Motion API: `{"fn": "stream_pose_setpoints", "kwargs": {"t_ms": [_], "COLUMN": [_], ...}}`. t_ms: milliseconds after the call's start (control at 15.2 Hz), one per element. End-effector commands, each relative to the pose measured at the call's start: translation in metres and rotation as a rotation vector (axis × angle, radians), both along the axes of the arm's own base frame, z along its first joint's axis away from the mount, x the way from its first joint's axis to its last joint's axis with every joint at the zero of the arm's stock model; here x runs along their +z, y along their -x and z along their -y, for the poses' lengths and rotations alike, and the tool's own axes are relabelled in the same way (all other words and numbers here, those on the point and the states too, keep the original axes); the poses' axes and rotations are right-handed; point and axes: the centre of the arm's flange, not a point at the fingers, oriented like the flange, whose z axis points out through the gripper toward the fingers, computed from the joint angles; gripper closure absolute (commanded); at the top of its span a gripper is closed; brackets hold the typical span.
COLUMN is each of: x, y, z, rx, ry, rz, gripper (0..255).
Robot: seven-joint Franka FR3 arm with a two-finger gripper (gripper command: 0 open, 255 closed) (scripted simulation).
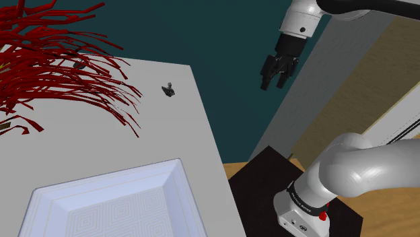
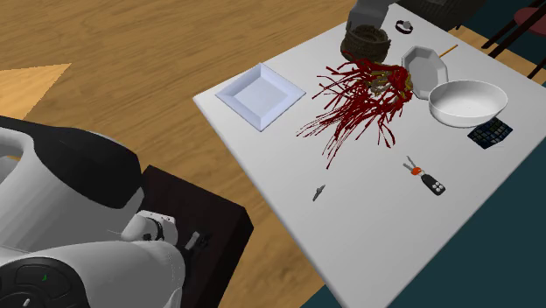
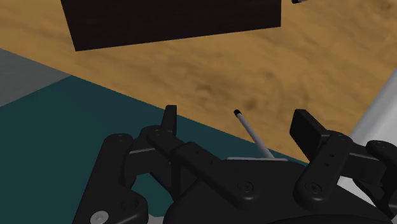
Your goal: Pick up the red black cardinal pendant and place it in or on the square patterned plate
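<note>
White plate (image 1: 108, 195), concentric diamond pattern

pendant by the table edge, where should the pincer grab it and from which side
Probably from straight above: the small dark pendant lies low on the white table, a slim sliver with nothing beside it. Close the open pincer across its narrow middle, fingers either side of its long axis.

The pendant (image 1: 168, 89) (image 2: 319, 192) rendered as a small dark grey piece, no red visible; it lay on the white table top (image 1: 155, 134), close to the table's right edge in the shoulder view. The plate (image 1: 101, 185) (image 2: 260, 94) was white and square, with a raised rim and nested-diamond relief in its well; it sat flat near a table corner, well apart from the pendant
</note>
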Motion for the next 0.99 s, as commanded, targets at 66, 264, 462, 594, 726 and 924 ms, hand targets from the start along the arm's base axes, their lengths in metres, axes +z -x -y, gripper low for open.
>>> {"fn": "stream_pose_setpoints", "kwargs": {"t_ms": [66, 264, 462, 594, 726, 924], "x": [-0.003, -0.009, -0.015, -0.019, -0.021, -0.025], "y": [-0.007, -0.03, -0.052, -0.067, -0.082, -0.105], "z": [-0.009, -0.035, -0.062, -0.079, -0.097, -0.124], "rx": [-0.002, -0.007, -0.012, -0.015, -0.019, -0.024], "ry": [-0.01, -0.04, -0.071, -0.091, -0.111, -0.142], "rz": [0.003, 0.011, 0.02, 0.025, 0.031, 0.039], "gripper": [0, 0, 0, 0, 0, 0]}}
